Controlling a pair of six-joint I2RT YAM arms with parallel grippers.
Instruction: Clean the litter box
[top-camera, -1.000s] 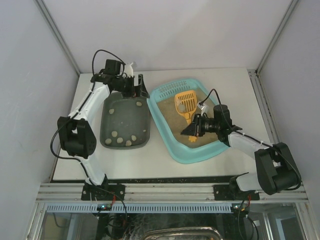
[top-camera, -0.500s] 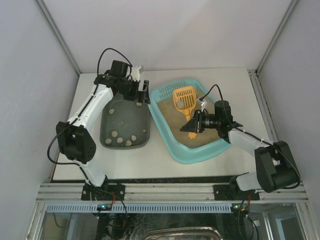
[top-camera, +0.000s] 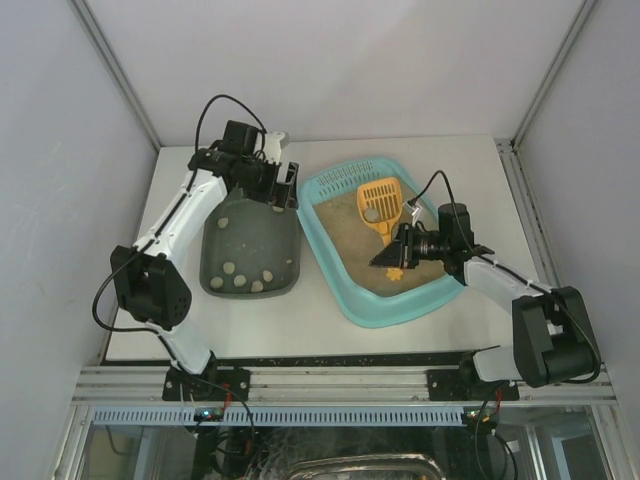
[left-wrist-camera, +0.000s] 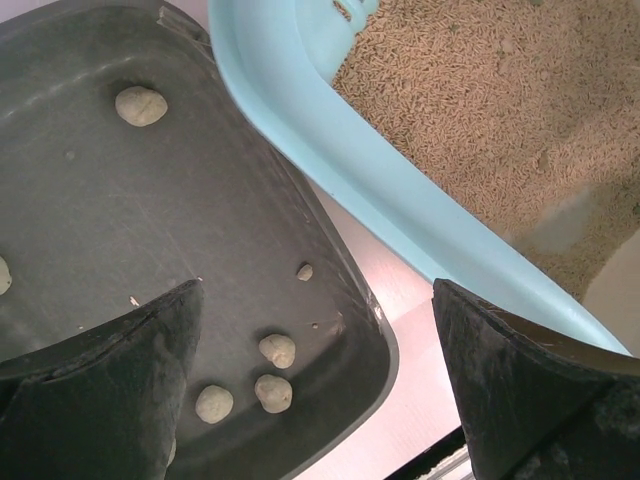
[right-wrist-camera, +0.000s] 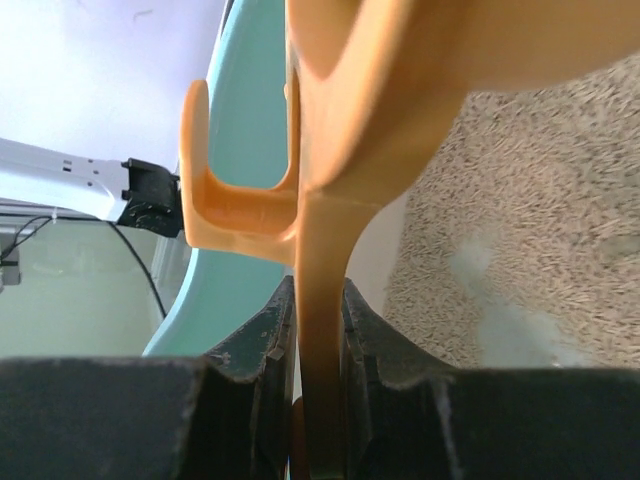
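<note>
Overhead, the litter box (top-camera: 400, 310) is lying at centre right of the worktop (top-camera: 290, 335), set at an angle with its slotted end toward the upper left. The right gripper (top-camera: 390, 259) is pinching the handle of an orange scoop (top-camera: 381, 203), which is carrying one pale clump (top-camera: 372, 213) over the sandy litter. At left, a dark tray (top-camera: 250, 235) is holding several pellets (top-camera: 240, 272). The left gripper (top-camera: 285, 188), fingers spread wide, is hovering over that tray's upper right corner, just beside the litter box rim.
</note>
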